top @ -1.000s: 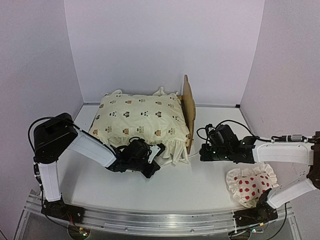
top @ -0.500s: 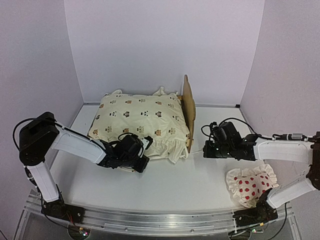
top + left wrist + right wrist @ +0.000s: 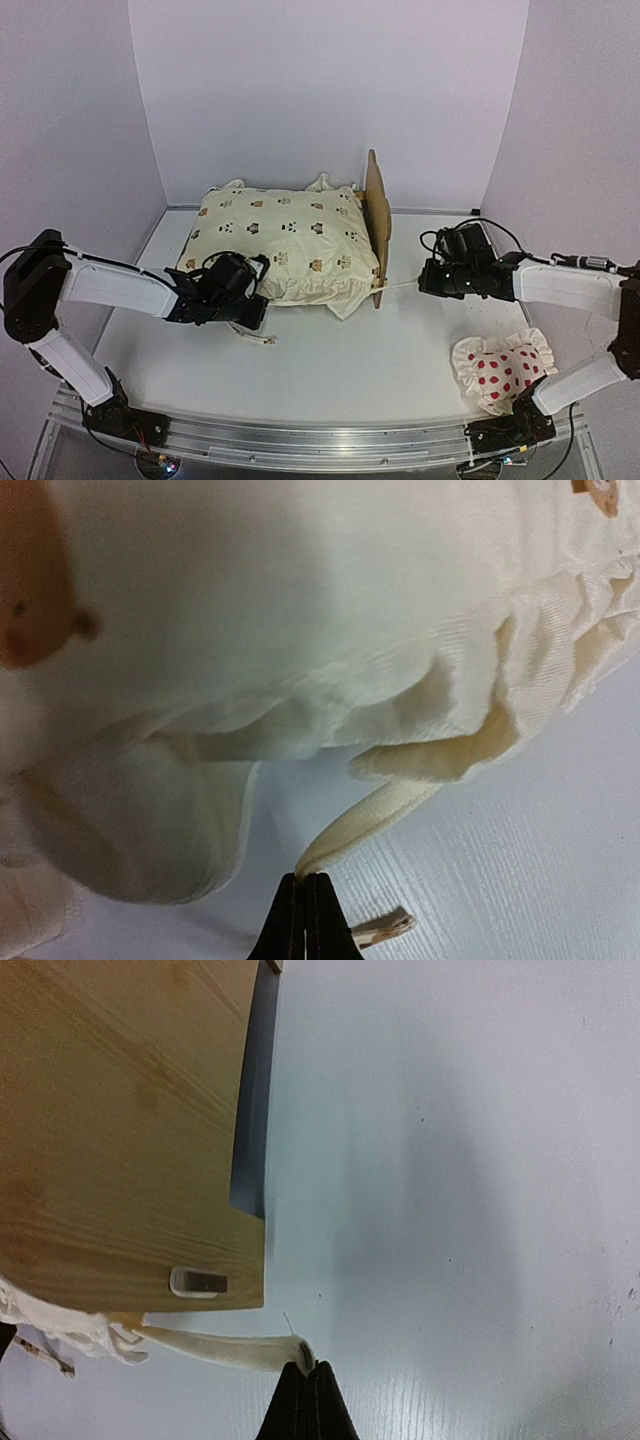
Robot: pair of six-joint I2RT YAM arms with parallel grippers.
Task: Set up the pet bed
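Plywood, pale and grained, forms the pet bed (image 3: 376,215), which sits at the centre of the top view, toward the back of the bench (image 3: 340,375). Its tall headboard (image 3: 130,1130) stands upright at the bed's right end, with a curved top edge. In the right wrist view a small slotted tab (image 3: 198,1282) shows near the board's lower corner, and a dark grey strip (image 3: 250,1130) runs along its edge. The rails are hidden under a cream cover (image 3: 280,240) printed with small animals, which lies puffed over the bed to the left of the headboard.

There is one bed, one cover and one white pillow (image 3: 498,368) with red dots. The pillow lies at the lower right of the top view, well apart from the bed. Two cream ties are gripped, one per arm. The left claw (image 3: 305,905), fingers pressed together, pinches the near tie (image 3: 370,815) at the cover's front edge, left of centre. The right claw (image 3: 308,1372), likewise pressed together, pinches the other tie (image 3: 220,1348), which stretches rightward from the headboard's lower corner.
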